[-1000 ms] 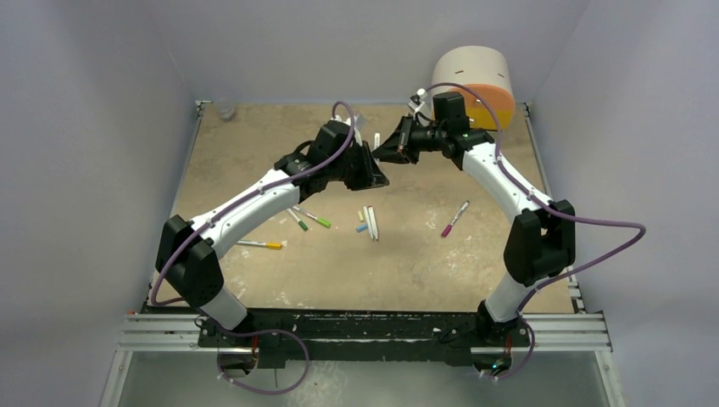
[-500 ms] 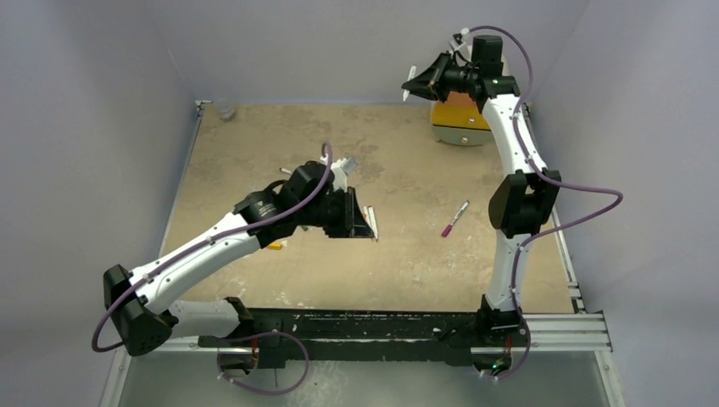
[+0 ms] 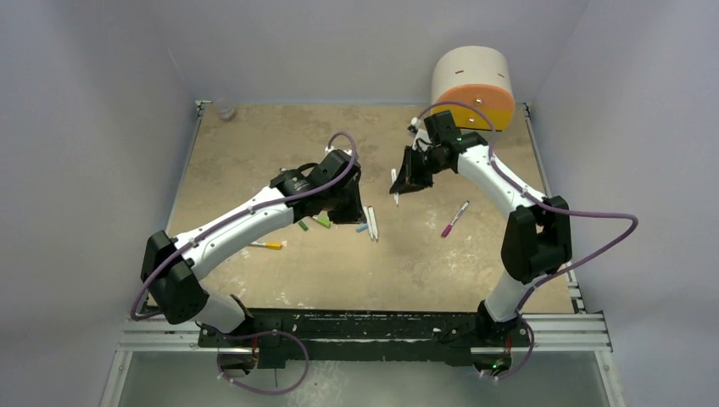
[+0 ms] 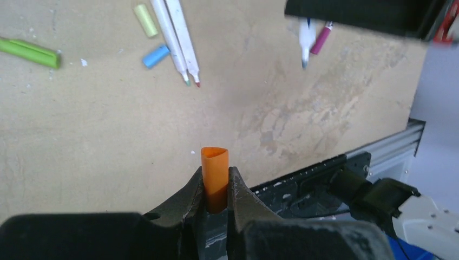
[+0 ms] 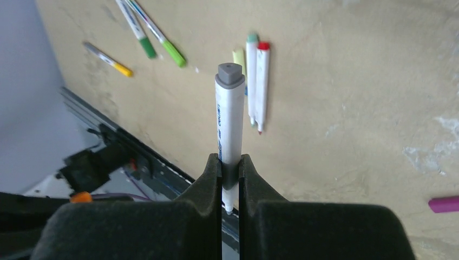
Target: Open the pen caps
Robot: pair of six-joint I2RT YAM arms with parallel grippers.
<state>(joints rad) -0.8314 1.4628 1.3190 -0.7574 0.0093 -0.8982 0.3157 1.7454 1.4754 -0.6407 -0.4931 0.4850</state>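
A second ago the two claws were nose to nose over the middle of the table point(image 3: 254, 144); now they stand apart, and each has come away with its own piece. The left claw point(image 4: 216, 181) is pinching the orange cap point(image 4: 215, 168), which stands upright between its jaws with the open mouth upward. The right claw point(image 5: 230, 162) is clamped on the white pen barrel point(image 5: 230, 119), grey butt end up and the bare tip poking out beneath the jaws. So this pen looks opened, cap and barrel well clear of one another. Ahead of the left claw, down on the table, lie two uncapped pens point(image 4: 176, 38) side by side with a loose blue cap point(image 4: 156, 56) and a yellow cap point(image 4: 145, 13) just beside them, which I take for pens already done. Off to the right claw's outer side a magenta pen point(image 3: 454, 218) appears capped, as do the green pens point(image 5: 173, 52) over by the left claw. I judge both pieces want setting down next, then one of those picked up.
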